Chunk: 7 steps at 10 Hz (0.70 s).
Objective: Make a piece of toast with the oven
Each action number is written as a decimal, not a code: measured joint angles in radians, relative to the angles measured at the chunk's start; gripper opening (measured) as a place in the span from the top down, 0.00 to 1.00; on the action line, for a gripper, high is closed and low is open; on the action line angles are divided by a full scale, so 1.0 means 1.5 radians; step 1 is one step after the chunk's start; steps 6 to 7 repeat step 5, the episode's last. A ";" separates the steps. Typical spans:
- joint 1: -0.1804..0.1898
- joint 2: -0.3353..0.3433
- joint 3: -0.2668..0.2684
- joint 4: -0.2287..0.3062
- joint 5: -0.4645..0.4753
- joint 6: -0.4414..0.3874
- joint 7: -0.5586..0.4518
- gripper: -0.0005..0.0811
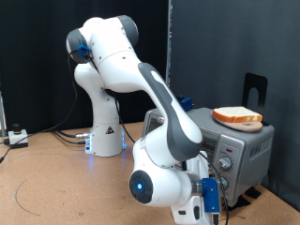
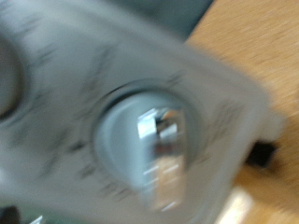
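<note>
The oven (image 1: 246,148) is a silver box at the exterior view's right, standing on the wooden table. A slice of toast (image 1: 236,116) lies on its roof. My arm bends down in front of it, and the gripper (image 1: 218,182) is right at the control panel by the knobs (image 1: 225,165). The wrist view is blurred and filled by one grey knob (image 2: 154,149) with a shiny metal centre on the pale panel (image 2: 65,84), very close to the camera. No fingers show clearly in either view. The oven door is hidden behind my arm.
The arm's white base (image 1: 106,131) stands at the middle back, with cables (image 1: 56,136) running along the wooden table (image 1: 56,187) to a small box (image 1: 15,137) at the left edge. A black stand (image 1: 255,89) rises behind the oven. Dark curtains close the back.
</note>
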 joint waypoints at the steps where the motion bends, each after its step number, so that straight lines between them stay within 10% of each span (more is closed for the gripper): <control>1: -0.013 -0.003 -0.001 0.001 -0.005 -0.040 -0.003 0.15; 7: -0.062 -0.044 -0.010 0.002 -0.047 -0.131 -0.003 0.01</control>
